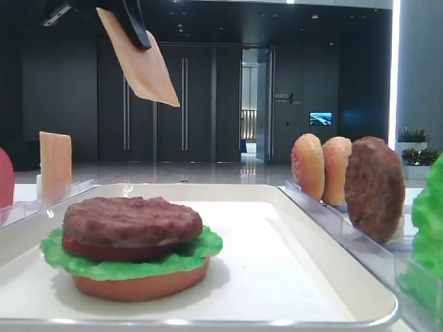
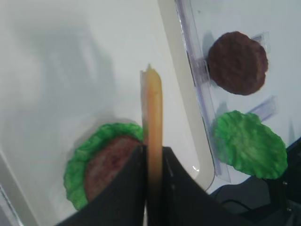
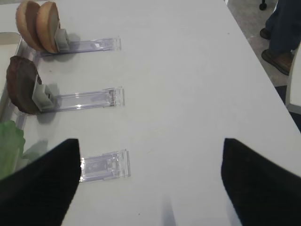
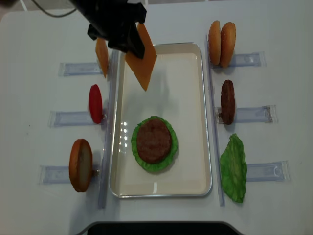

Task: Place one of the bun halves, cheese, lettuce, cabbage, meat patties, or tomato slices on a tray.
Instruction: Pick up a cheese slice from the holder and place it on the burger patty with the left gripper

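My left gripper (image 4: 128, 40) is shut on a thin pale orange cheese (image 4: 142, 62) slice, held tilted in the air over the far left part of the cream-white tray (image 4: 208, 122). The left wrist view shows the cheese (image 2: 153, 108) edge-on between the black fingers (image 2: 129, 188). Below it on the tray lies a stack: bun half, green lettuce (image 4: 139, 155), tomato, and a brown meat patty (image 4: 154, 140) on top. My right gripper (image 3: 150, 181) is open above bare table, with nothing between its fingers.
Clear holder racks flank the tray. On the right stand two bun halves (image 4: 221, 43), a patty (image 4: 227, 101) and a lettuce leaf (image 4: 234, 169). On the left are another cheese slice (image 4: 101, 56), a tomato slice (image 4: 96, 103) and a bun half (image 4: 80, 165).
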Robot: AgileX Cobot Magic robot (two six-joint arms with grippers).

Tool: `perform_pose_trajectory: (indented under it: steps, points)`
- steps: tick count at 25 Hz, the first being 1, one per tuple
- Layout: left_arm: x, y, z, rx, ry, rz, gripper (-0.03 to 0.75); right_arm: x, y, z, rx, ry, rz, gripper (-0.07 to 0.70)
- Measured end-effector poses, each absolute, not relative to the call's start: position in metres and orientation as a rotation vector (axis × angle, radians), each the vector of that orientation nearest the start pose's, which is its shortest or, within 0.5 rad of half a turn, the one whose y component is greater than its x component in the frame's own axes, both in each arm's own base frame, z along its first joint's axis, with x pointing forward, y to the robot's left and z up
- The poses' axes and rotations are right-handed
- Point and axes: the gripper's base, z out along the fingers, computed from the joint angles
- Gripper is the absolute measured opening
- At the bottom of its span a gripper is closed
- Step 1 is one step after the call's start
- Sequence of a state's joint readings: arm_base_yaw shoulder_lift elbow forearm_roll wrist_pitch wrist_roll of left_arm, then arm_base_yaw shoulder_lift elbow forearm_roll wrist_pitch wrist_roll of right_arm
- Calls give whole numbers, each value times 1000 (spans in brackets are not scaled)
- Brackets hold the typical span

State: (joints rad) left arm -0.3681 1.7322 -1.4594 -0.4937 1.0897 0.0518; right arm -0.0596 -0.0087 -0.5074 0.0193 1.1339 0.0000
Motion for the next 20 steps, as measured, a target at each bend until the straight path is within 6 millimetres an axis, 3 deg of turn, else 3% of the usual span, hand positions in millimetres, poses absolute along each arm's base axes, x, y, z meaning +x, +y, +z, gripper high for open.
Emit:
perform_pose_trajectory:
  steps: [6,13,20]
  points:
    - [275,-159,283,376,2721,-905,36,-10,2,273,61,2100,-13,577]
    - [227,-148,246,345,2629,-1060,36,-10,2,273,61,2100,-13,577]
    - [206,-141,217,402,2618,-1077,36,-10,2,273,61,2100,-13,577]
